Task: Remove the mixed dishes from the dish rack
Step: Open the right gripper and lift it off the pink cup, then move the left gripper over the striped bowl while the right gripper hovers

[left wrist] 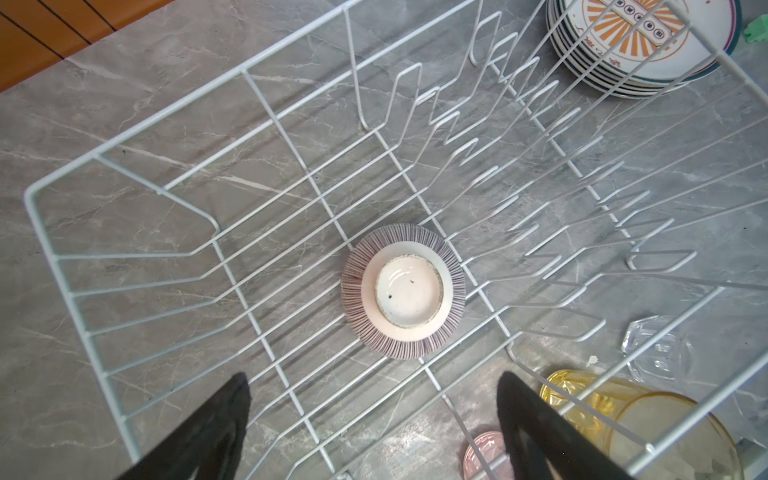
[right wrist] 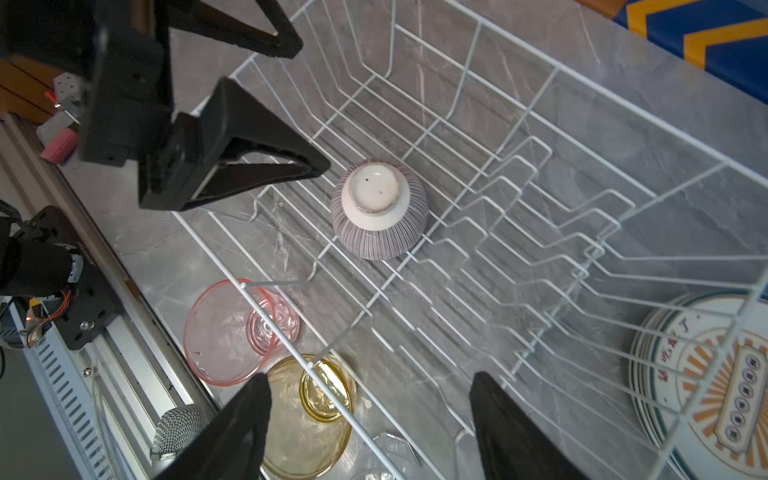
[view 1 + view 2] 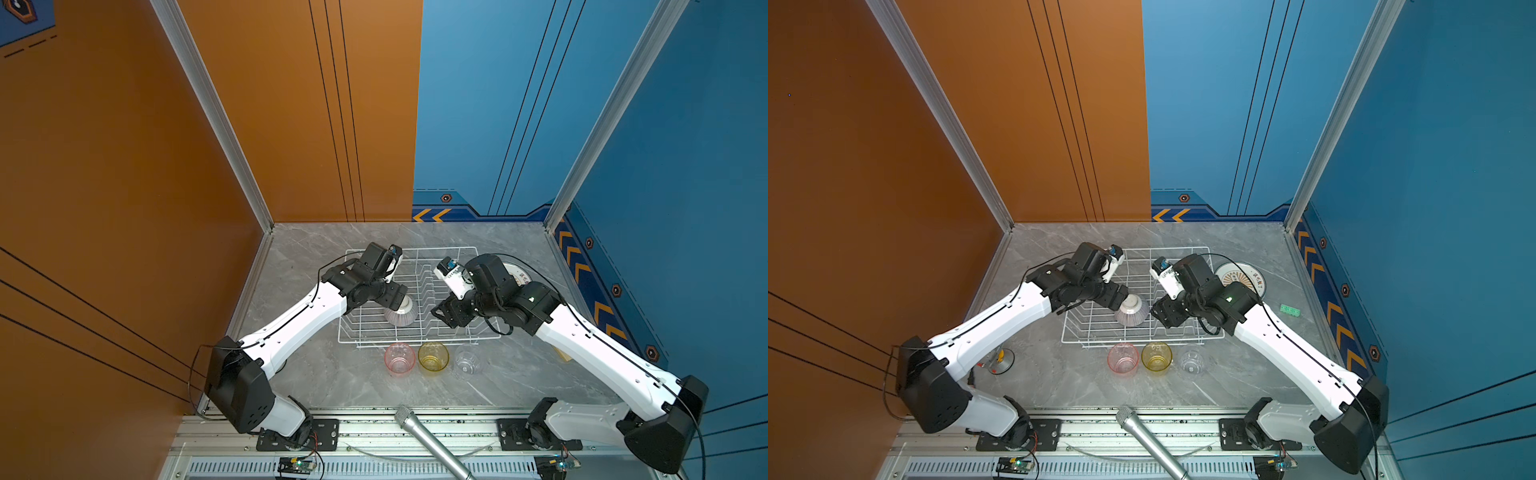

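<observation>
silver microphone by the grey table; small green block on it.

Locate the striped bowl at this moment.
In both top views the striped bowl sits upside down inside the dish rack, in its near half just left of the plate-slot wires, with the left gripper poised over it, jaws open.

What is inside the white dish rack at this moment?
Only the striped bowl, upside down on the floor wires of the dish rack. The pink tumbler, amber tumbler, clear tumbler and plate stack stand outside it. The space under the bowl is covered.
</observation>
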`<action>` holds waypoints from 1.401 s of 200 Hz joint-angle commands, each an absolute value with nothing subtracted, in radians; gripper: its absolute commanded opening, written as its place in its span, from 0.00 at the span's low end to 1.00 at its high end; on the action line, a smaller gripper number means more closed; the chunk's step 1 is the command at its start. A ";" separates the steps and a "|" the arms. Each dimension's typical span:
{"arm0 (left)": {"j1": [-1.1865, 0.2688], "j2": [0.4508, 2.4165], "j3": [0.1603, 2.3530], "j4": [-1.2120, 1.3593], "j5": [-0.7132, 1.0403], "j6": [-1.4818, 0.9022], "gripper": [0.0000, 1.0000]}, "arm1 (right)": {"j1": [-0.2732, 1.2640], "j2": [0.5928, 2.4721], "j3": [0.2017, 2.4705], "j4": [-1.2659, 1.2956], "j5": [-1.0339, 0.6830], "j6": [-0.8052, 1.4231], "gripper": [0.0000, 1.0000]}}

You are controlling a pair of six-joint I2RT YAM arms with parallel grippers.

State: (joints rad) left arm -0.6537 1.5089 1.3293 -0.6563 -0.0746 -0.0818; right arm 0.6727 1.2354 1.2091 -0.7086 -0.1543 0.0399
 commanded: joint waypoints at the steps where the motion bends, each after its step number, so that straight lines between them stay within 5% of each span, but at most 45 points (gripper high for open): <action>1: -0.683 1.553 1.391 -0.679 -0.104 -0.058 0.93 | 0.631 1.216 1.173 -0.632 -0.151 0.127 0.75; 151: -0.746 1.759 1.569 -0.745 -0.155 -0.052 0.90 | 0.455 1.209 1.066 -0.542 -0.189 0.193 0.78; 280: -0.702 1.883 1.638 -0.906 -0.060 -0.146 0.72 | 0.443 1.208 1.036 -0.517 -0.175 0.198 0.79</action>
State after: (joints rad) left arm -0.7128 1.8606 1.6264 -0.8764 -0.1043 -0.1261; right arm 0.4484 1.2015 1.0592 -0.5388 -0.1829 0.1848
